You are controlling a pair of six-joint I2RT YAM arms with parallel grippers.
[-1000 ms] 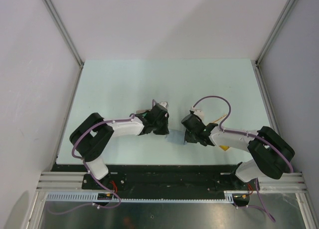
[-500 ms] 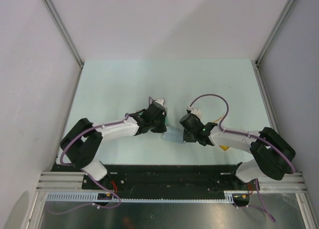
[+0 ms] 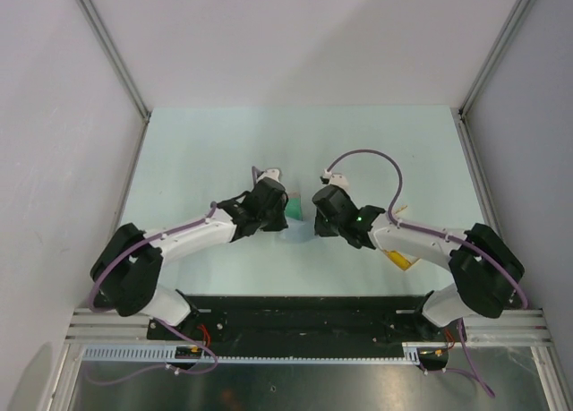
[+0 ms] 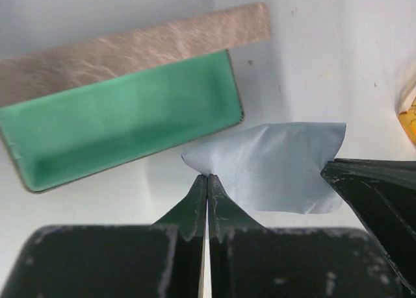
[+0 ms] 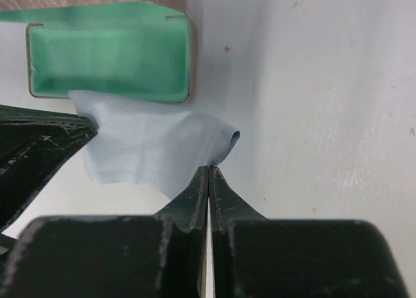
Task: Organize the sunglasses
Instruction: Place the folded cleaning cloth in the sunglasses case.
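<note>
imo the left gripper (image 4: 207, 184) & right gripper (image 5: 208, 174) are each pinching a cloth (image 4: 273, 168) corner by the open case (image 4: 123, 123), sunglasses (image 3: 400, 261) sitting lower right in top view, so I'm thinking keep it taut.

yellow-orange sunglasses (image 3: 399, 261) on table (image 3: 197, 151), mostly hidden

White arms (image 3: 192, 236), black joints (image 3: 134, 269), purple cables (image 3: 367, 155)
</note>
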